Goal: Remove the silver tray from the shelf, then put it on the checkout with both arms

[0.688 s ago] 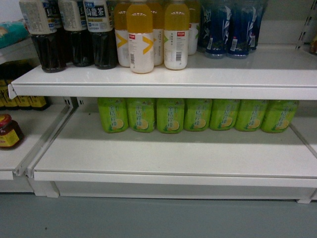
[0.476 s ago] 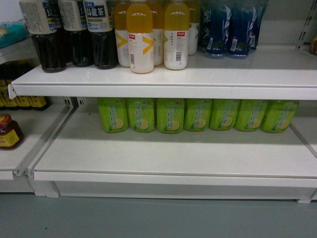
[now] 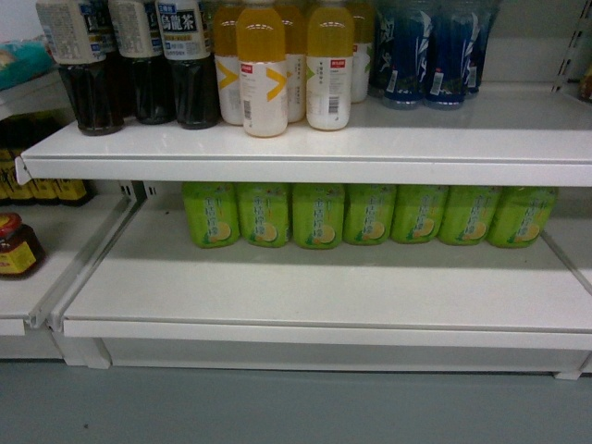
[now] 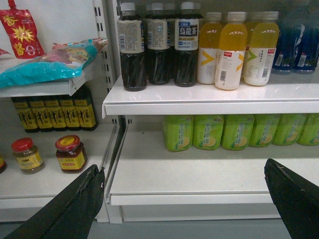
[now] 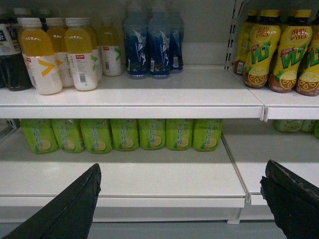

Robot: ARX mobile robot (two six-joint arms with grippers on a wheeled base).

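Observation:
The silver tray shows in none of the views, and the checkout is out of view too. A white shelf [image 3: 324,291] fills the head view, its lower board bare at the front, also seen in the left wrist view as the shelf [image 4: 199,177] and in the right wrist view as the shelf [image 5: 149,177]. My left gripper [image 4: 182,167] is open, its black fingers [image 4: 79,199] wide apart in front of the lower board with nothing between them. My right gripper [image 5: 183,166] is open the same way, its fingers [image 5: 75,199] holding nothing. Neither gripper appears in the head view.
Green bottles [image 3: 370,215] line the back of the lower board. Dark tea, yellow juice [image 3: 262,69] and blue bottles stand on the upper board. Jars [image 4: 71,153] sit on the neighbouring left unit, yellow drink bottles [image 5: 284,55] on the right one. Grey floor [image 3: 296,407] lies below.

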